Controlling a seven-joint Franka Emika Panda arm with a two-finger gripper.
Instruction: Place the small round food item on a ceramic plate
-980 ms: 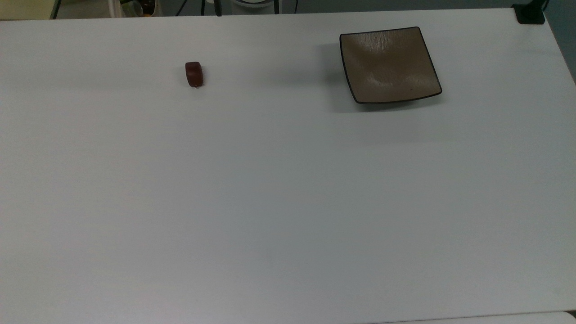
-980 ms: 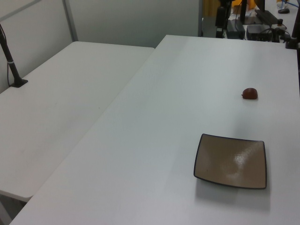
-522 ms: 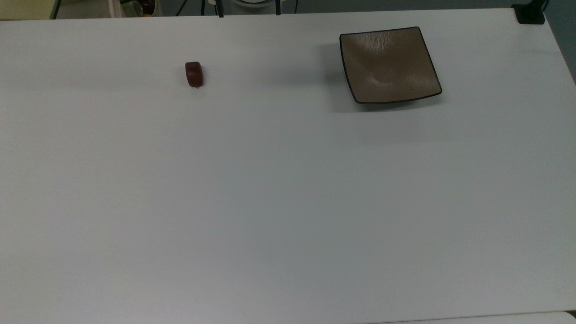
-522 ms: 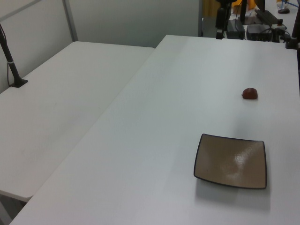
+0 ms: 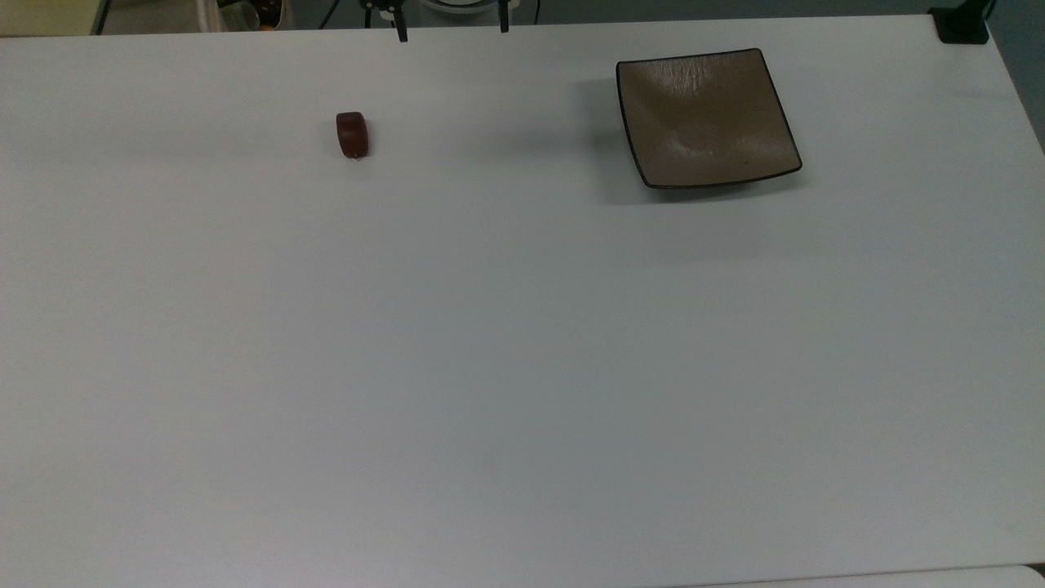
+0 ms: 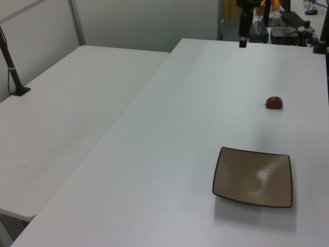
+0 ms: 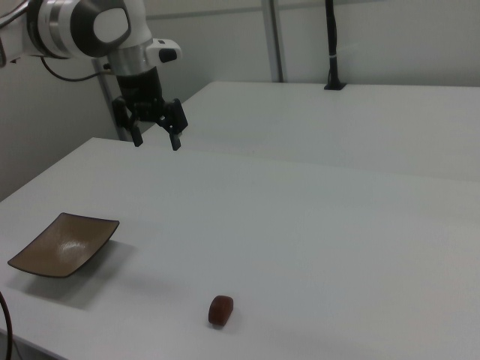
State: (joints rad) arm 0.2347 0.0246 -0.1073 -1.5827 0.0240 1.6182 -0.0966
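The small round food item is a dark reddish-brown lump lying alone on the white table, toward the top view's upper left. The ceramic plate is square, glossy brown with a thin dark rim, and sits bare at the top view's upper right. My gripper hangs open above the table's far edge in the right view, well above and behind the plate and far from the food item. Its two fingertips poke in at the top view's upper edge.
A second white table adjoins on the left view's left, with a black post clamped to it. A black clamp sits at the table corner in the top view's upper right. Equipment stands beyond the far edge.
The gripper's fingers have come further into sight at the top view's upper edge and lower in the left view. The food item and plate have not moved.
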